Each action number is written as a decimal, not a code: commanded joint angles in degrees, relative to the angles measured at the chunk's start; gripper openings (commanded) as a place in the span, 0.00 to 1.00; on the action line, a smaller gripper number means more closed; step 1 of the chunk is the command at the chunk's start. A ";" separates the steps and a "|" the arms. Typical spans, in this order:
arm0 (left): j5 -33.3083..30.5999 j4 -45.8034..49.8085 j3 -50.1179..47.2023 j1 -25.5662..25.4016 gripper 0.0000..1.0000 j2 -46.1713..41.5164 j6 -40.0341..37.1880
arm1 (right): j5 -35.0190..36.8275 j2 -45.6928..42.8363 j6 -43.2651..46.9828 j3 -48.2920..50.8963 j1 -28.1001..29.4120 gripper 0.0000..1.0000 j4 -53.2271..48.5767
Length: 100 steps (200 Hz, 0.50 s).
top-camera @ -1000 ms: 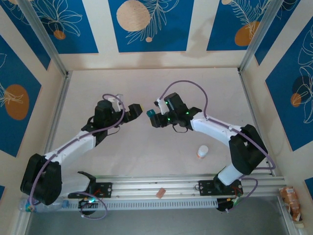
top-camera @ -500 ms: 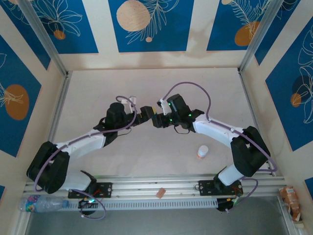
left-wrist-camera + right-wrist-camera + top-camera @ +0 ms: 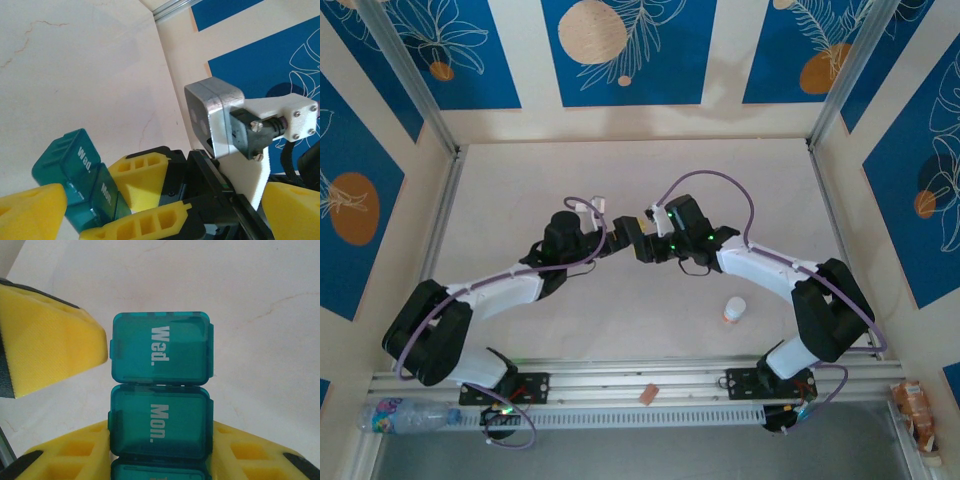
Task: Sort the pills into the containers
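The containers are a teal pill box (image 3: 160, 390) with lids marked "Wed." and "Mon.", held above the table. My right gripper (image 3: 160, 450) is shut on it, one yellow finger (image 3: 70, 455) on each side of the "Mon." compartment. In the left wrist view the pill box (image 3: 75, 175) sticks out from the right gripper's fingers (image 3: 142, 172). My left gripper (image 3: 160, 205) is open, its fingers wide on either side of the box. One left finger (image 3: 50, 340) stands just beside the "Wed." compartment. From above, the left gripper (image 3: 617, 231) meets the right gripper (image 3: 640, 244) mid-table. The pills are out of view.
A small white bottle with an orange band (image 3: 734, 310) stands on the table near the right arm. A small tan piece (image 3: 647, 394) lies on the front rail. A plastic bottle (image 3: 398, 413) lies at the front left, a packet (image 3: 914, 404) at the front right.
My left arm has swung right until its open fingers bracket the pill box's free end. The right gripper has barely moved and keeps its hold on the box.
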<state>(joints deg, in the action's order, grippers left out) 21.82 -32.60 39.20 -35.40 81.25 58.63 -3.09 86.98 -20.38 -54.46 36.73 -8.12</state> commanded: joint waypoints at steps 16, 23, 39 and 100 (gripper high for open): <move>-0.47 -2.45 2.35 -1.07 1.00 0.92 0.60 | -1.81 -1.81 -0.98 0.84 0.10 0.27 1.39; -0.51 -2.35 2.39 -1.09 1.00 0.99 0.54 | -1.74 -1.81 -1.02 0.93 0.10 0.27 1.36; -0.66 -2.40 2.55 -1.27 1.00 1.01 0.61 | -1.77 -1.88 -1.08 1.02 0.31 0.27 1.51; -0.64 -3.31 4.02 -2.13 1.00 1.70 1.39 | -1.46 -1.20 -1.26 1.30 1.17 0.27 2.04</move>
<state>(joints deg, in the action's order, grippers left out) 21.37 -32.62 40.27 -36.25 81.95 59.16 -3.18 86.83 -21.19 -53.91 36.80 -7.44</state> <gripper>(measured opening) 0.998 0.405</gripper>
